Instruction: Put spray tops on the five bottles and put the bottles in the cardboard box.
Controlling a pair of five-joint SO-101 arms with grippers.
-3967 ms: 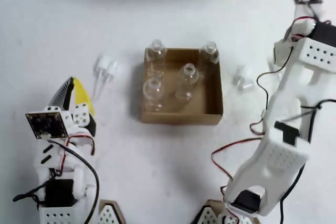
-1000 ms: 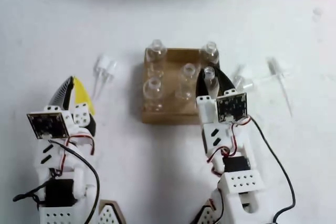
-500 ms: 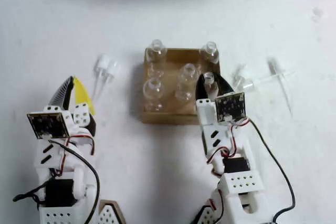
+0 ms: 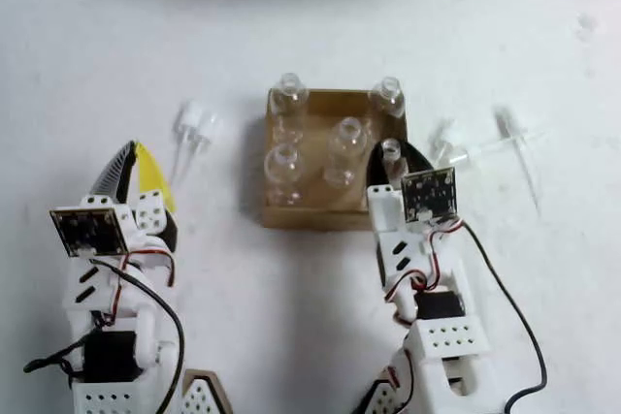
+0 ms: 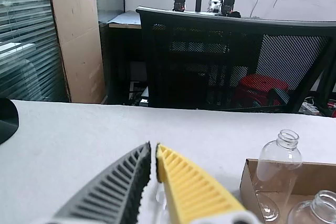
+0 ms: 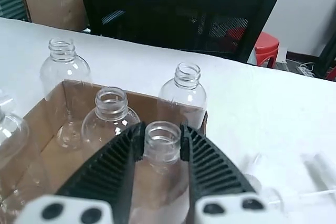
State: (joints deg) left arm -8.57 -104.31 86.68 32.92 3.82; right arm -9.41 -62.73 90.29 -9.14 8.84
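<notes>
**Left to right.** My left gripper [image 5: 153, 153], with grey and yellow ribbed jaws pressed together on nothing, rests low over the white table [image 4: 291, 36]. Two white plastic spray tops [image 4: 194, 128] lie just ahead of its tips, slightly to the right. The brown cardboard box [image 4: 335, 222] sits farther right.

Four clear plastic bottles [image 4: 284, 164] stand in the box with open necks. Two of them are at its far wall.

My right gripper [image 6: 163, 141], with black ribbed jaws, pinches a fifth clear bottle [image 6: 163, 156] by the neck, just under the lip. It holds this bottle at the box's near right corner.

I judge the step in hand to be seating this bottle. I would hold the neck upright, keep the body off the right wall and off the neighbours, and open only once the base is borne. I cannot tell whether the base touches the floor yet.

One boxed bottle stands just ahead of the fingertips to their left, and another stands straight ahead at the far corner. More white spray tops [image 4: 451, 154] lie near the gripper's right side, outside the box. No bottle wears one, so I judge the capping undone.
</notes>
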